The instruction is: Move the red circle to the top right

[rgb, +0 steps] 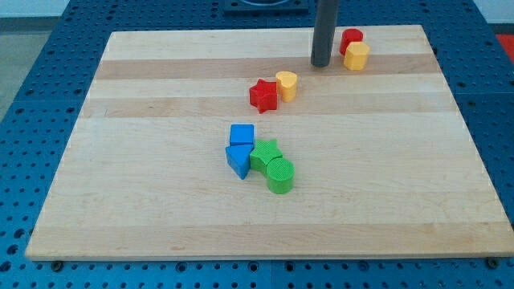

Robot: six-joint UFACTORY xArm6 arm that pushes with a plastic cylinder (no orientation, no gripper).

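The red circle (pixel 350 38) stands near the view's top right of the wooden board, touching a yellow block (pixel 357 56) just below it. My tip (pixel 321 64) is the lower end of the dark rod, a short way to the left of both blocks and apart from them. A red star (pixel 263 95) and a yellow heart-like block (pixel 287 84) sit together near the board's middle top, below and left of my tip.
A blue cube (pixel 242 135), a blue triangle (pixel 238 160), a green star (pixel 264 154) and a green cylinder (pixel 279 175) cluster at the board's centre. The wooden board (pixel 144 201) lies on a blue perforated table.
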